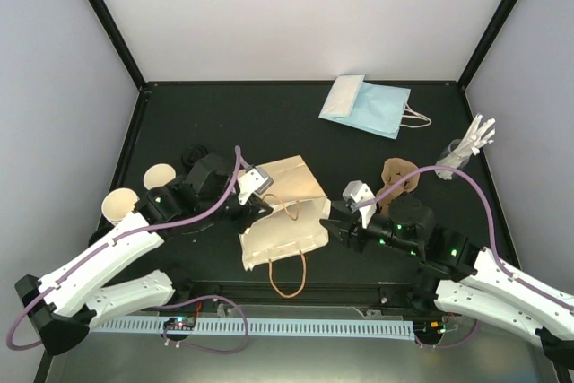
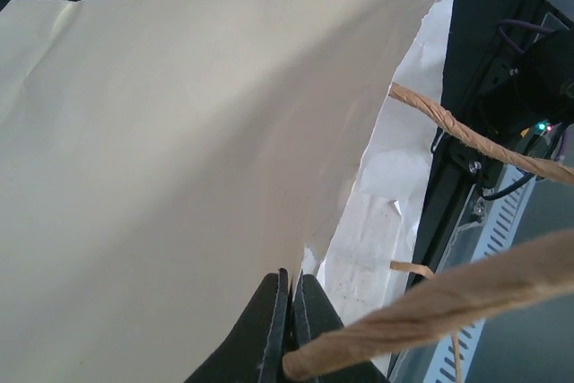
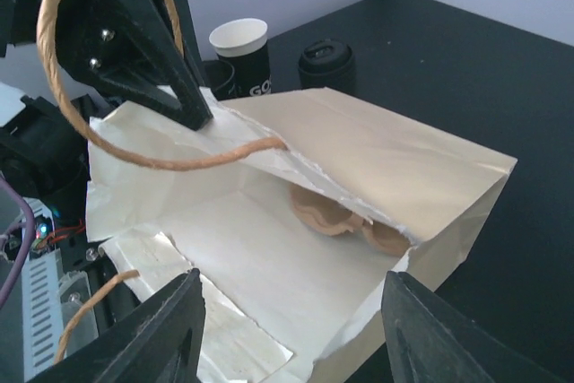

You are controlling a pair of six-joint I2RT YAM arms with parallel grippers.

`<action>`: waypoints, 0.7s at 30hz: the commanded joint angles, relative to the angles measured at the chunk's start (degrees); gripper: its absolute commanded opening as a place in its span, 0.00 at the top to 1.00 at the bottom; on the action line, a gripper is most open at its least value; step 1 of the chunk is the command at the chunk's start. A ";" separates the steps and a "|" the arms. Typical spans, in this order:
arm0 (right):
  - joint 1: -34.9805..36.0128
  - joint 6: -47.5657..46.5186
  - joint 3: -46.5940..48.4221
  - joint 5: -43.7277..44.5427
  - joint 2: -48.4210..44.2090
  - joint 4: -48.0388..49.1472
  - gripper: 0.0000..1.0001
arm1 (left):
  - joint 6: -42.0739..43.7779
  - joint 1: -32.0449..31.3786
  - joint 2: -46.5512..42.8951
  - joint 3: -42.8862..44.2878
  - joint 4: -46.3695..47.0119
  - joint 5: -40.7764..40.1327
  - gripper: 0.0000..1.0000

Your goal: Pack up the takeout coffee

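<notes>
Right gripper [image 3: 294,284] nearest: fingers spread wide, holding nothing, at mouth of tan paper bag [image 3: 395,168] lying on its side. Left gripper [image 2: 289,307] pinched tight on bag's upper lip, lip raised off lower wall. Brown pulp shape [image 3: 336,217] inside bag. Takeout coffee [image 3: 326,62] upright on table [image 3: 502,69], outside bag, at bag's 10 o'clock in top view.

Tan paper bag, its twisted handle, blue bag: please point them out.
tan paper bag [image 3: 430,163], right wrist view, top panel.
twisted handle [image 3: 170,166], right wrist view, loop's lower curve.
blue bag [image 1: 381,109], top view, centre.
</notes>
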 commanded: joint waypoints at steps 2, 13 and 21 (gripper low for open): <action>-0.16 0.68 -0.52 1.89 -0.91 6.55 0.41 | -1.01 -0.34 -1.47 -0.63 -1.18 2.11 0.98; -0.14 5.61 -3.62 6.33 -7.65 10.77 0.32 | -0.95 -0.42 -3.56 -1.27 -1.21 4.93 0.98; -0.03 -3.23 -5.22 -7.42 -4.88 13.70 0.68 | -2.23 -0.62 -3.45 -1.55 0.31 5.46 0.99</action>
